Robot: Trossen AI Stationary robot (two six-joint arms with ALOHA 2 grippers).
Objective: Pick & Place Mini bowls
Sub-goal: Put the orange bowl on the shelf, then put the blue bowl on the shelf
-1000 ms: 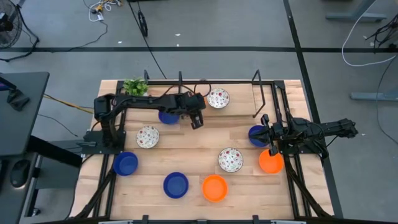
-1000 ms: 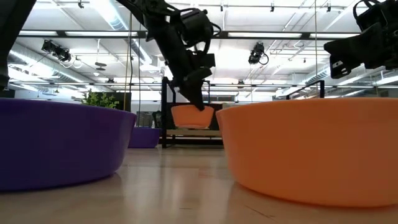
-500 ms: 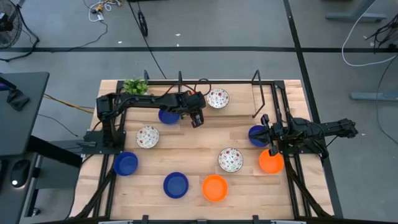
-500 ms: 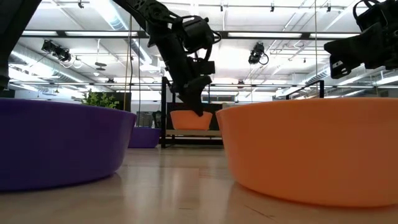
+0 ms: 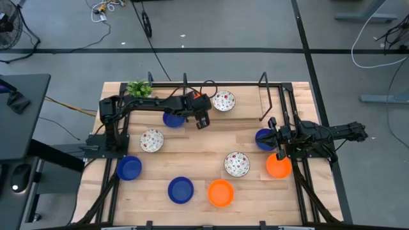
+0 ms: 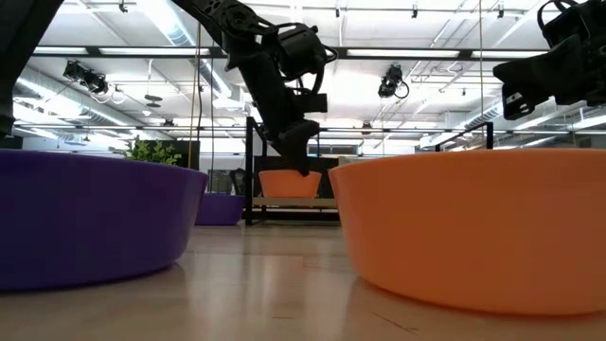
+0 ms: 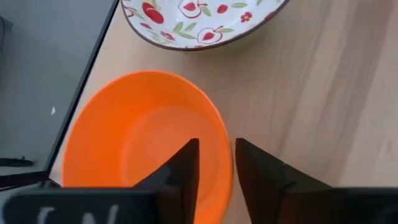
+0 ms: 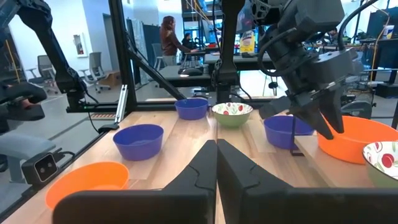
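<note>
The left gripper (image 7: 214, 171) hangs over the far middle of the wooden bench (image 5: 204, 153), its jaws slightly apart and straddling the near rim of an orange mini bowl (image 7: 146, 134) — one finger inside, one outside, with daylight on both sides of the wall, so nothing is clamped. In the low view that bowl sits on a raised shelf above the bench under the arm. Just to the right of it lies a white floral bowl (image 5: 224, 100), close but apart, and a blue bowl (image 5: 172, 119) lies just beside the left arm, partly under it. A small green potted plant (image 5: 138, 88) stands at the far left corner, and a black wire rack (image 5: 271, 97) rises toward the far right. Scattered over the rest of the bench, well apart from one another: a second floral bowl (image 5: 151, 140) to the left, a blue bowl (image 5: 129, 167) nearer the left edge, another blue bowl (image 5: 181, 190) and an orange bowl (image 5: 220, 193) along the near side, and a third floral bowl (image 5: 236, 163) right of centre. The right gripper (image 8: 216, 163) waits at the right side with its jaws pressed together on nothing — a blue bowl (image 5: 264, 138) and an orange bowl (image 5: 278, 165) lie close by it. People sit in the room beyond the bench.
</note>
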